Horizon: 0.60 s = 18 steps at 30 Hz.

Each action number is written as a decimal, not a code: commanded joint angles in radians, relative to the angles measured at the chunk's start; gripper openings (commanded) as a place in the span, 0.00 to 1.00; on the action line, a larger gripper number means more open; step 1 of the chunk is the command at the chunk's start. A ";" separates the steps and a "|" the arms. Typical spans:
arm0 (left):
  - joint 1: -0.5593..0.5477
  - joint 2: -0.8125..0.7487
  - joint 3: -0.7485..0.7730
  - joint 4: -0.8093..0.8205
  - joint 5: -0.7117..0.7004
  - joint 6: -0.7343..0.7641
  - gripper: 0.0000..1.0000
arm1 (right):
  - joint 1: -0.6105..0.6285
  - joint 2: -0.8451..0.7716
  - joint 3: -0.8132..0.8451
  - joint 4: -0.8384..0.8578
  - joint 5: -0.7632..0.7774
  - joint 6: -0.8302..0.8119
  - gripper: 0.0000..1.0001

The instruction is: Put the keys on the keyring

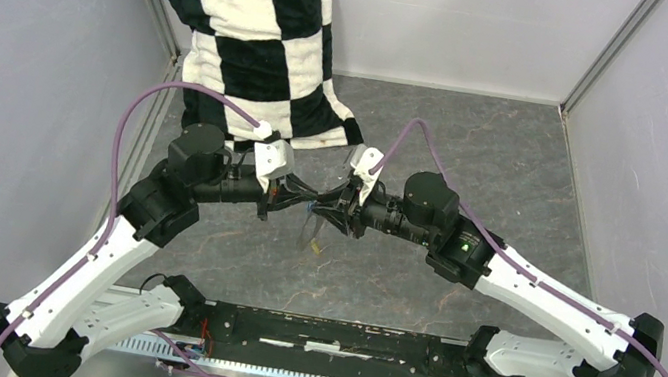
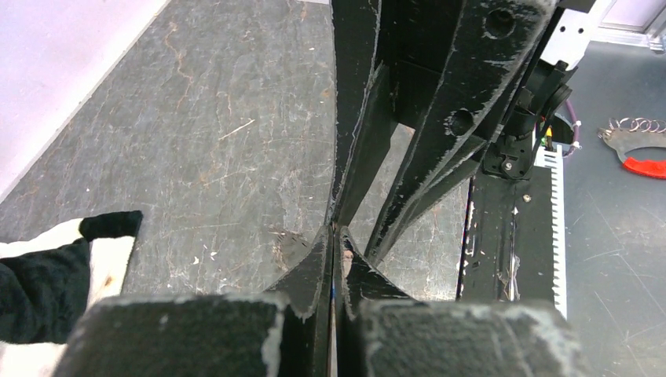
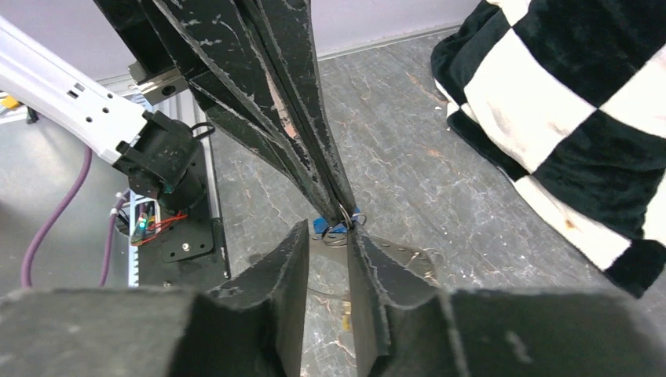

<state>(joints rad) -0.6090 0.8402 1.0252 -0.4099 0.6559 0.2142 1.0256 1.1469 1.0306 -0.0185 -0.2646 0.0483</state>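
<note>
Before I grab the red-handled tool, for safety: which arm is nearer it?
Right. The right arm has its base beside the red-handled tool; the left arm is mounted at the opposite side, well away.

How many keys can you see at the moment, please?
2: a blue-headed key at the tips of the shut left gripper, and a yellow-headed key dangling below, between it and the right gripper. Both are tiny and partly hidden.

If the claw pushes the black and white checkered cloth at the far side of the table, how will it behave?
The checkered cloth is probably floppy: it hangs down at the back left and folds onto the table. A push would likely bunch its edge rather than slide it whole. Its plush pile looks grippy, not slippery.
</note>
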 commanded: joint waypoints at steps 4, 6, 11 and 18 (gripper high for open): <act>-0.003 -0.028 -0.001 0.061 0.011 -0.033 0.02 | 0.002 -0.022 0.026 0.021 0.068 -0.026 0.20; -0.003 -0.027 -0.002 0.062 0.013 -0.032 0.02 | 0.001 -0.028 0.026 0.021 0.065 -0.031 0.18; -0.004 -0.019 0.001 0.074 0.027 -0.040 0.02 | 0.002 -0.030 0.027 -0.014 0.043 -0.036 0.11; -0.003 -0.019 0.001 0.077 0.049 -0.043 0.02 | 0.002 -0.047 0.027 -0.036 0.094 -0.067 0.02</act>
<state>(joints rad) -0.6090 0.8295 1.0233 -0.4068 0.6598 0.2138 1.0260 1.1305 1.0306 -0.0498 -0.2192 0.0212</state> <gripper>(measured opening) 0.022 0.050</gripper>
